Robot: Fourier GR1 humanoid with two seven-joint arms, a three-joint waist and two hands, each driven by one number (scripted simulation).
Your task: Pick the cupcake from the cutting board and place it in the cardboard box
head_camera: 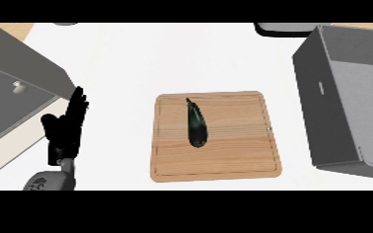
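A wooden cutting board (233, 153) lies at the middle of the white counter. On its left half rests a dark green, long, eggplant-like thing (196, 126), lying lengthwise; I see no cupcake. A grey open box (324, 108) stands at the right edge, a short way right of the board. My left hand (65, 128) rests at the lower left with straight fingers pointing up, well left of the board and holding nothing. My right hand does not show.
A grey unit with a pale drawer-like front (22, 84) fills the left edge, just beside my left hand. A dark tray-like rim (284, 28) shows at the top right. White counter lies between the board and the far edge.
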